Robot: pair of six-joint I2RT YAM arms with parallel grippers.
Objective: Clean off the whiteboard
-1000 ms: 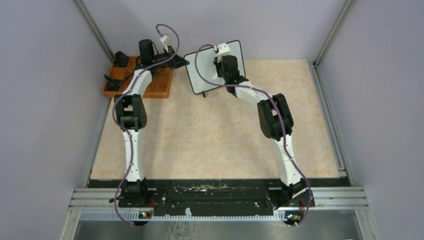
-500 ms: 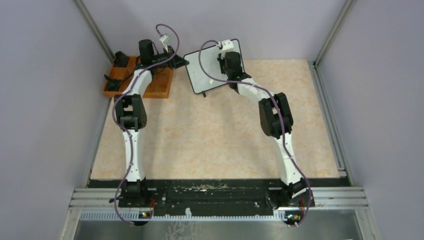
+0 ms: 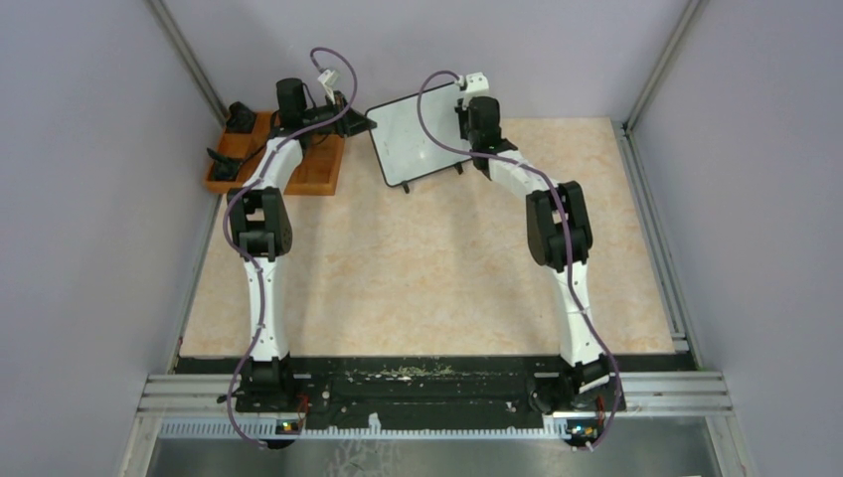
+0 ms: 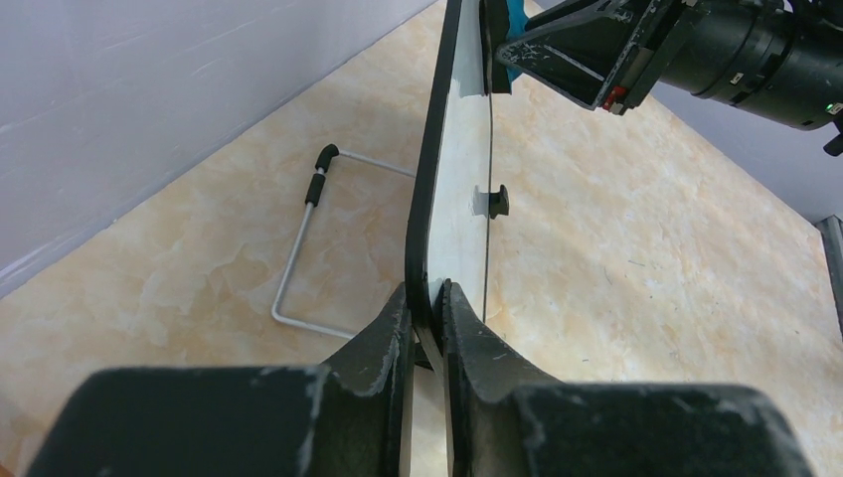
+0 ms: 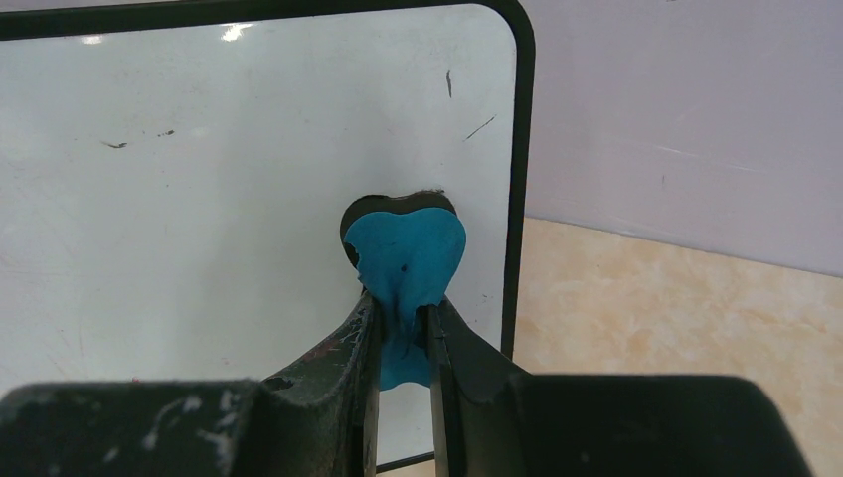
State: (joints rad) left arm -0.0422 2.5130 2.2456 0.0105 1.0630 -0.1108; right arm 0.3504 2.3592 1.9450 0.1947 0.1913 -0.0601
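Top external view, item: whiteboard point(image 3: 413, 139), standing tilted at the far side of the desk, about at the centre, just right of the orange tray.
Board face: almost wholly white; a few dark flecks point(image 5: 114, 145) remain toward its top edge. By my reading the wiping is near its end.
Black frame: thin, with rounded corners; it gives the holding arm an edge to clamp without touching the face.
Eraser: blue wiping pad point(image 5: 410, 258), pressed flat against the face close to the board's right edge.
Right pincer point(image 5: 401, 308): clenched on the blue wiping pad and pointed squarely at the face, so the pad meets the board flat.
Left pincer point(image 4: 425, 303): clenched on the board's left edge, one finger on each side. Probably this braces the board so the wiping push cannot tip or slide it.
Wire prop point(image 4: 298, 258): thin bent wire lying on the desk behind the board. Whether it bears any load I cannot tell.
Orange tray point(image 3: 323, 174): far left, under the left arm, apart from the wiping.
Desk point(image 3: 427, 268): pale marbled top, carrying the board and the tray.
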